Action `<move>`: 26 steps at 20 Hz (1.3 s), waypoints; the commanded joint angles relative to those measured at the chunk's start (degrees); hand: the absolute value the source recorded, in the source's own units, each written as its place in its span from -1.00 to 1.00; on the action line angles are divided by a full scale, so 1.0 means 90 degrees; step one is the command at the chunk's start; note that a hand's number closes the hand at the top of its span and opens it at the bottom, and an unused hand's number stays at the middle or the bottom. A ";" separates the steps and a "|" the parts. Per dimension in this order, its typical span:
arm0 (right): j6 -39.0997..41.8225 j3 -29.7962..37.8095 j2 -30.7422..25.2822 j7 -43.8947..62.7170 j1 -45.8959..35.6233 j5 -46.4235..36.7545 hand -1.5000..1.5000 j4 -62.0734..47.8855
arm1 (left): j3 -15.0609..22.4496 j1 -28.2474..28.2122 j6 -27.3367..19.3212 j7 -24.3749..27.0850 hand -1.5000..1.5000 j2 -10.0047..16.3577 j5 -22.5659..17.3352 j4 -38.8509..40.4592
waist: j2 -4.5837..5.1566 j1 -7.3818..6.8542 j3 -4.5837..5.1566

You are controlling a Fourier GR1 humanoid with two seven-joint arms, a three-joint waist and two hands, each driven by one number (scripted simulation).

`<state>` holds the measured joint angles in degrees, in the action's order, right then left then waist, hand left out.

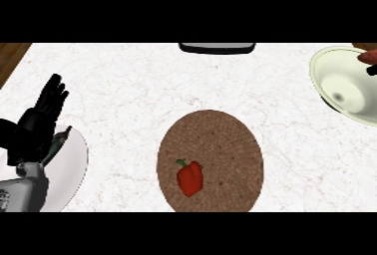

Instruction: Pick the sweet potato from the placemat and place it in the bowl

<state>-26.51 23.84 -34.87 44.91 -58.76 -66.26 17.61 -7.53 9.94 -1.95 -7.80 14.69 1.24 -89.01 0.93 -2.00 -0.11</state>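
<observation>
We see our right hand point(372, 71) at the rim of the bowl point(340, 74); its grasp we cannot tell.
Our left hand point(37, 122) rests over a plate point(74, 159), fingers released; a red pepper point(190, 178) lies on the placemat point(221, 139).

Pretty sure you're looking at a kitchen here. You're working over a white marbled counter point(147, 84), with a brown placemat point(213, 139) lying on it, a red pepper point(190, 178) sitting on that, and a pale bowl point(331, 69) and white plate point(74, 159) sitting off to the sides.
</observation>
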 commanded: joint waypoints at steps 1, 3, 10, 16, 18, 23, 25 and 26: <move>0.0274 0.0510 -0.0271 -0.0006 0.0072 0.0499 -1.00 -0.0428 | 0.0069 -0.0091 0.0077 -0.0177 0.00 -0.0020 -0.0031 -0.0160 | -0.0003 -0.0034 -0.0006; 0.0207 0.0697 -0.0201 -0.0799 0.0393 0.0811 -1.00 -0.0484 | 0.0074 -0.0139 -0.0086 0.0020 0.00 -0.0100 0.0112 -0.0173 | -0.0004 -0.0013 -0.0008; -0.0613 0.1592 -0.0011 -0.2660 0.0828 0.2020 -1.00 0.0304 | -0.0007 -0.0330 -0.0017 0.0323 0.00 -0.0142 0.0073 0.0115 | -0.0061 0.0129 -0.0008; -0.1553 0.2660 0.0298 -0.3764 0.0728 0.3456 -1.00 0.1635 | -0.0181 -0.0243 -0.0008 -0.0009 0.00 0.0000 -0.0030 0.0062 | -0.0161 0.0318 -0.0007; -0.1551 0.2877 0.0697 -0.4317 0.1294 0.3942 -1.00 0.2138 | -0.0279 -0.0301 -0.0111 0.0219 0.00 0.0041 0.0082 0.0195 | -0.0178 0.0423 0.0004; -0.0271 0.2930 0.0827 -0.4117 0.2703 0.4589 -1.00 0.3528 | -0.0218 -0.0355 -0.0200 -0.0035 0.00 -0.0065 0.0113 -0.0081 | -0.0204 0.0479 0.0020; -0.0082 0.2971 0.1104 -0.3963 0.3173 0.4821 -1.00 0.4354 | -0.0314 -0.0486 -0.0151 0.0097 0.00 -0.0008 0.0089 0.0005 | -0.0209 0.0505 0.0025; 0.0268 0.3110 0.1032 -0.4002 0.3439 0.5076 -1.00 0.4603 | -0.0335 -0.0703 0.0177 0.0021 0.00 0.0152 -0.0109 -0.0242 | -0.0219 0.0488 0.0023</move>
<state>-29.89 50.01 -27.56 9.26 -36.14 -25.74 49.32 -9.77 6.15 -2.49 -7.47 14.83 1.63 -89.45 -0.83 2.06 0.06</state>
